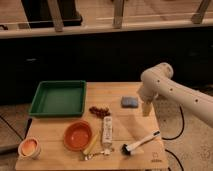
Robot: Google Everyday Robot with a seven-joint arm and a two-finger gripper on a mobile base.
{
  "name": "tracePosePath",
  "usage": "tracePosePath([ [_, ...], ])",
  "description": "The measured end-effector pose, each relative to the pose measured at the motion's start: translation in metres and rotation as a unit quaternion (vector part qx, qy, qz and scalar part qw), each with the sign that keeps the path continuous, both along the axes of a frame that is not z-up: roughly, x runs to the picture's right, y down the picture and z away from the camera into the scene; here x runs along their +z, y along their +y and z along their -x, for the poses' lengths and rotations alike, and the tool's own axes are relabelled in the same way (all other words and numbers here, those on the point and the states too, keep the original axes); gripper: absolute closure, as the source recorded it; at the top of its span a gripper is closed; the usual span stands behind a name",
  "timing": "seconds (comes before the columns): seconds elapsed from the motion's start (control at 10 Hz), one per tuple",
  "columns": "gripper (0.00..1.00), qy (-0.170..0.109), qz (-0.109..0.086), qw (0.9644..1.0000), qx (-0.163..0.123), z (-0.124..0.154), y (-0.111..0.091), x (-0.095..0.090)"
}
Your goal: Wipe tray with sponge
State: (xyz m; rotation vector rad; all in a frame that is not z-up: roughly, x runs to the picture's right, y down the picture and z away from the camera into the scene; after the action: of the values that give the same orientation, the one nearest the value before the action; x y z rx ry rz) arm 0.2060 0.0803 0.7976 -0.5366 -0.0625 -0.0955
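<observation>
The green tray (59, 98) lies at the back left of the wooden table, with nothing in it. The blue-grey sponge (129, 102) lies flat on the table at the back right, well apart from the tray. My gripper (146, 108) hangs from the white arm just to the right of the sponge, well above the table, pointing down. It holds nothing that I can see.
An orange bowl (78, 135) stands in front of the tray. A white remote (107, 130), a black-headed brush (139, 143), a dark red cluster (99, 110), a yellow item (90, 147) and a small cup (29, 147) at the front left also lie on the table (125, 125).
</observation>
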Motion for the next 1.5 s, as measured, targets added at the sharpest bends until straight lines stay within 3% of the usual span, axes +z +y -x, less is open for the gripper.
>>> tracePosePath([
  [0.9, 0.20, -0.019, 0.001, 0.9996, 0.020, 0.002, -0.008, 0.036],
  [1.5, 0.20, -0.029, 0.013, 0.9987, 0.039, 0.004, -0.003, 0.059],
])
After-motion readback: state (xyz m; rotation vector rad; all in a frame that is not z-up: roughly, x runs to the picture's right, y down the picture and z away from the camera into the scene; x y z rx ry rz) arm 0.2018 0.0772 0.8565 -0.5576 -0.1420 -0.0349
